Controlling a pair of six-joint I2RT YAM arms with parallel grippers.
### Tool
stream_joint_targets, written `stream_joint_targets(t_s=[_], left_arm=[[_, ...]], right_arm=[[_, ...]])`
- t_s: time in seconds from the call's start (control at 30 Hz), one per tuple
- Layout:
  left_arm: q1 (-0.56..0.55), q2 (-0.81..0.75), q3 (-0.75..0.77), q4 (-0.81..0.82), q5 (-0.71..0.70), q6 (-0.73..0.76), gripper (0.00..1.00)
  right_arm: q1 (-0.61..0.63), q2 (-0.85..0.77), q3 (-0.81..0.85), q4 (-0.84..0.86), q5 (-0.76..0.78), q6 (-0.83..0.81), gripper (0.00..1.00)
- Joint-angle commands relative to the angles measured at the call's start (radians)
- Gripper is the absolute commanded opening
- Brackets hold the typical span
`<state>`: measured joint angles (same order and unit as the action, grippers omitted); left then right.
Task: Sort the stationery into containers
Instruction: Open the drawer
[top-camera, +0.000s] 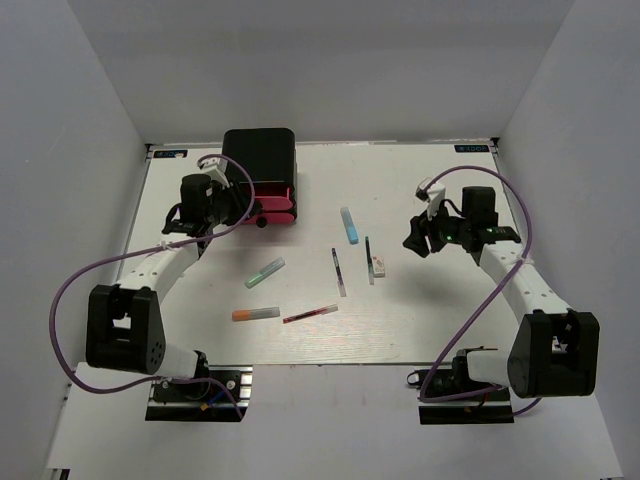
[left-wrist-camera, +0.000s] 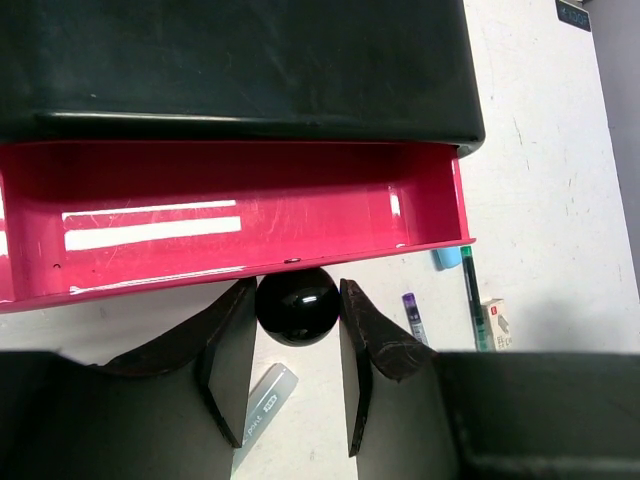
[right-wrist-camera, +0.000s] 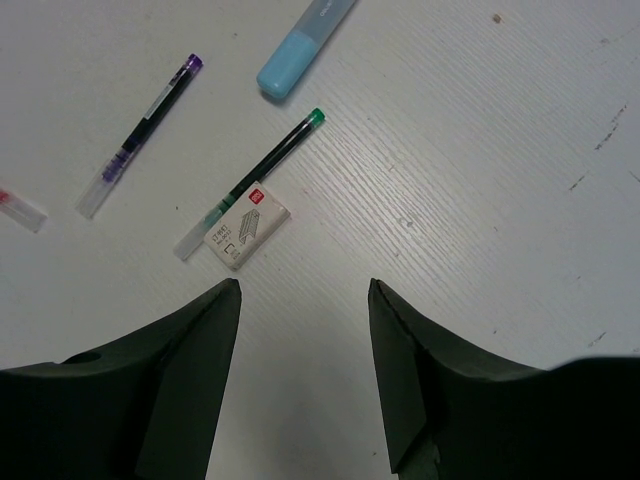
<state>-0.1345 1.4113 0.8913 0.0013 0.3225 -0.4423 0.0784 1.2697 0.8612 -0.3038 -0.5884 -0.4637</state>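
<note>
Astride the pink drawer's black knob (left-wrist-camera: 297, 308), my left gripper (left-wrist-camera: 295, 290) is opening. My right gripper (right-wrist-camera: 303, 288) gapes empty, well right of that drawer.

Pink-red drawer (left-wrist-camera: 230, 220), glossy inside, with shiny black knob (left-wrist-camera: 296, 305), in a black box (top-camera: 258, 150) on a white counter (top-camera: 430, 300). Light-blue marker (top-camera: 349, 225), pale green marker (top-camera: 265, 272), orange marker (top-camera: 255, 313) and red pen (top-camera: 310, 314). Purple-capped pen (right-wrist-camera: 143, 135) and green-capped pen (right-wrist-camera: 250, 185), both clear-barrelled. White block (right-wrist-camera: 246, 231) with a red label and grey print.
</note>
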Motion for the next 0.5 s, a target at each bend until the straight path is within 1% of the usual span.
stream_joint_targets(t_s=[0.0, 0.03, 0.07, 0.1, 0.13, 0.2, 0.3, 0.4, 0.47], left_arm=[[-0.005, -0.051, 0.0, -0.012, 0.015, 0.004, 0.38], [-0.005, -0.051, 0.0, -0.021, 0.015, 0.013, 0.48], [-0.005, -0.051, 0.0, -0.021, 0.015, 0.013, 0.55], [-0.005, -0.063, 0.0, -0.021, 0.015, 0.013, 0.7], [-0.005, -0.074, -0.009, -0.021, 0.015, 0.013, 0.77], [-0.005, -0.089, -0.02, -0.021, 0.015, 0.013, 0.85], [-0.005, -0.118, -0.043, -0.021, 0.015, 0.022, 0.88], [-0.005, -0.152, -0.052, -0.049, 0.015, 0.033, 0.88], [-0.005, -0.175, -0.052, -0.069, 0.015, 0.051, 0.88]], right_arm=[[0.015, 0.008, 0.028, 0.019, -0.024, -0.023, 0.6], [0.026, 0.019, 0.032, 0.022, -0.025, -0.024, 0.6], [0.034, 0.023, 0.039, 0.023, -0.024, -0.021, 0.62], [0.037, 0.028, 0.047, 0.026, -0.022, -0.016, 0.62], [0.046, 0.046, 0.051, 0.044, -0.018, -0.009, 0.62], [0.066, 0.068, 0.064, 0.063, -0.002, 0.023, 0.63], [0.11, 0.121, 0.11, 0.094, 0.054, 0.068, 0.63], [0.156, 0.194, 0.179, 0.094, 0.108, 0.101, 0.63], [0.196, 0.259, 0.22, 0.103, 0.171, 0.129, 0.63]])
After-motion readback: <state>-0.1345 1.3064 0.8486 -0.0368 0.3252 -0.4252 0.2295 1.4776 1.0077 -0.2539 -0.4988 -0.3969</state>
